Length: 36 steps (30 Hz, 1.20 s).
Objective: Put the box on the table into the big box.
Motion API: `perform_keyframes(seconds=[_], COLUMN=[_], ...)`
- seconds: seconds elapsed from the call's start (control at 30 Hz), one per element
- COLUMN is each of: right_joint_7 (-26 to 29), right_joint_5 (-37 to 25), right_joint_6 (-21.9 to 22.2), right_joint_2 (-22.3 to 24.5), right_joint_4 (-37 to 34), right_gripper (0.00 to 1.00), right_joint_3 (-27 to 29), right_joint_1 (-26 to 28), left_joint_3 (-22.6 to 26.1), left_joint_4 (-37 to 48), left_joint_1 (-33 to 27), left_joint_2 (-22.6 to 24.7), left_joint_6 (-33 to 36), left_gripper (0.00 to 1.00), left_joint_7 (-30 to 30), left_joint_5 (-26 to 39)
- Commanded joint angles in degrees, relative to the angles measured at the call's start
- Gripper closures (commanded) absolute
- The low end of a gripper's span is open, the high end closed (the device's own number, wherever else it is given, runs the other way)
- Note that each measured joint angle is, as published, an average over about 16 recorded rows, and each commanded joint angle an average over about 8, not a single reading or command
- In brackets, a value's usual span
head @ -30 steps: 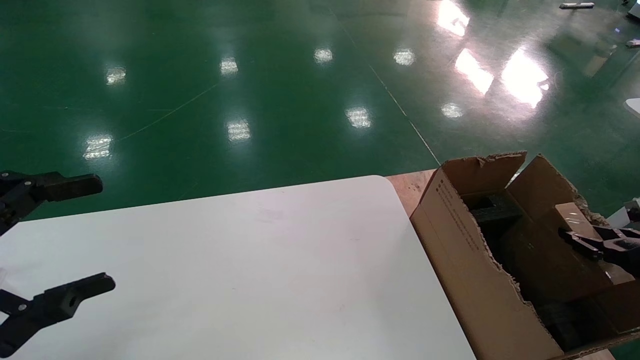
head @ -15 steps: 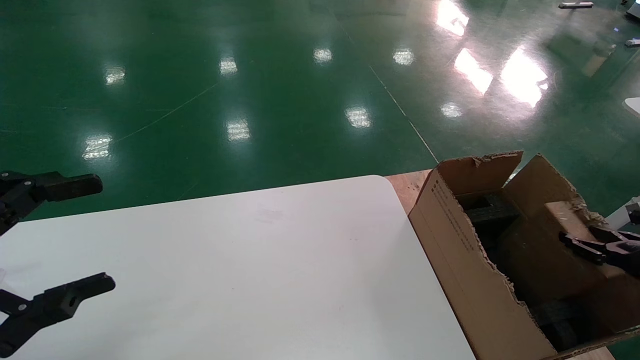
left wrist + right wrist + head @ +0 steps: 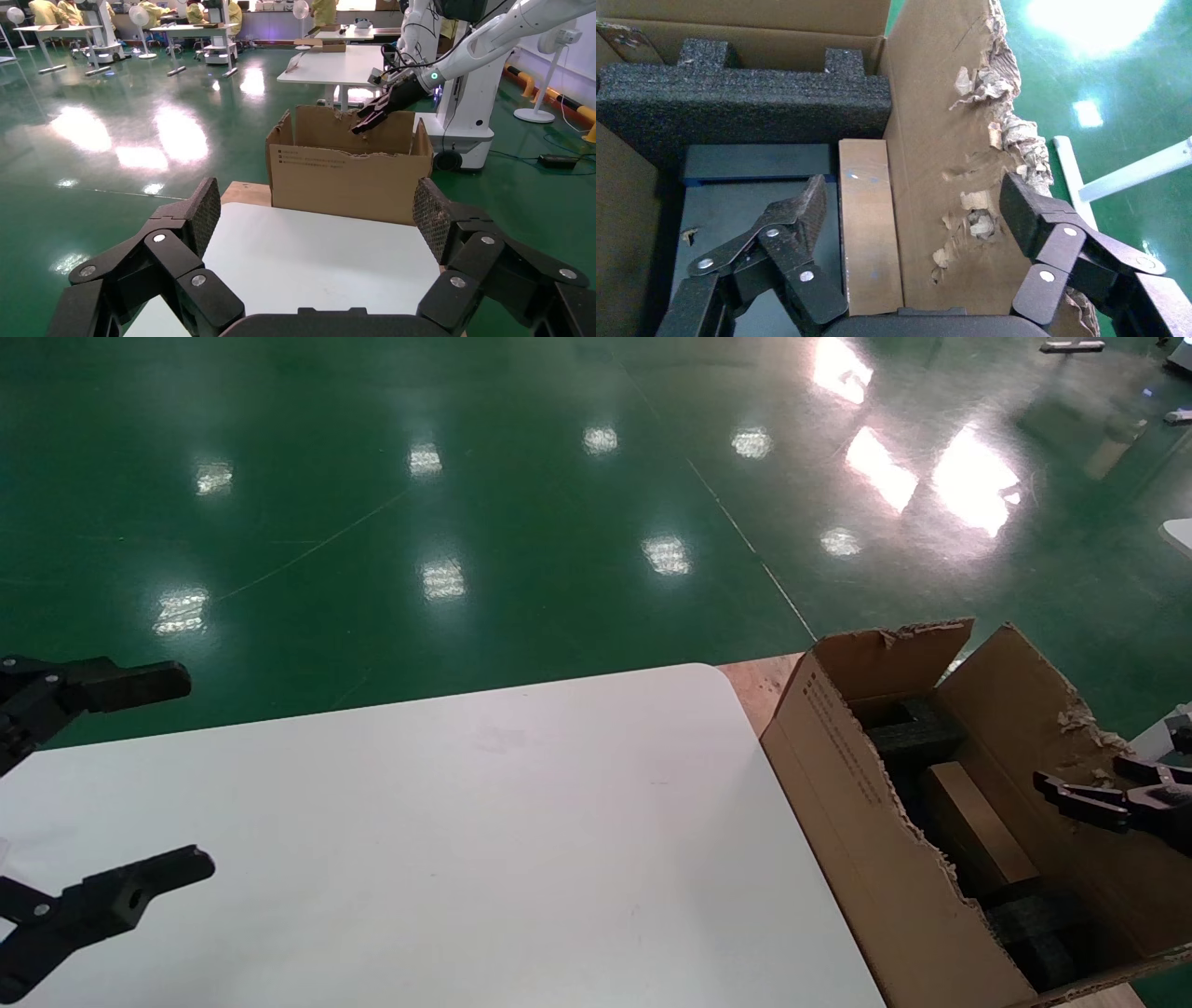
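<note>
Inside the big box (image 3: 866, 822), the box (image 3: 978, 828) lies beneath the wide, empty right claw (image 3: 1099, 784); left claw (image 3: 140, 775) wide over the surface (image 3: 466, 840).

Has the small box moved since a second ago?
Yes. The box has dropped from between the right gripper's fingers, level with the big box's torn rim, down inside it.

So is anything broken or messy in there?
Yes. The big box has ragged, torn edges, with crumpled shreds of cardboard along its far wall under the open right gripper. The box stands on edge inside it, squeezed between that wall and dark foam. The table looks fine.
</note>
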Motion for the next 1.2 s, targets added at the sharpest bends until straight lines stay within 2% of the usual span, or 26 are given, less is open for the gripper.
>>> perform_keyframes(seconds=[0.03, 0.57, 0.87, 1.2], right_joint_7=[-0.1, -5.0, -7.6, -13.2], right_joint_5=[0.0, -4.0, -7.9, -14.0], right_joint_6=[-0.3, -4.8, -5.2, -5.1], right_joint_2=[-0.1, 1.4, 1.7, 1.0], right_joint_4=[0.0, 11.9, 19.8, 25.9], right_gripper=[0.00, 0.00, 0.00, 0.00], right_joint_3=[0.1, 4.8, 7.8, 11.2], right_joint_1=[0.1, 8.8, 14.5, 20.5], left_joint_3=[0.0, 0.0, 0.0, 0.0], left_joint_4=[0.0, 0.0, 0.0, 0.0], left_joint_1=[0.0, 0.0, 0.0, 0.0], left_joint_2=[0.0, 0.0, 0.0, 0.0], left_joint_6=[0.0, 0.0, 0.0, 0.0], left_gripper=[0.00, 0.00, 0.00, 0.00], left_joint_7=[0.0, 0.0, 0.0, 0.0], left_joint_5=[0.0, 0.0, 0.0, 0.0])
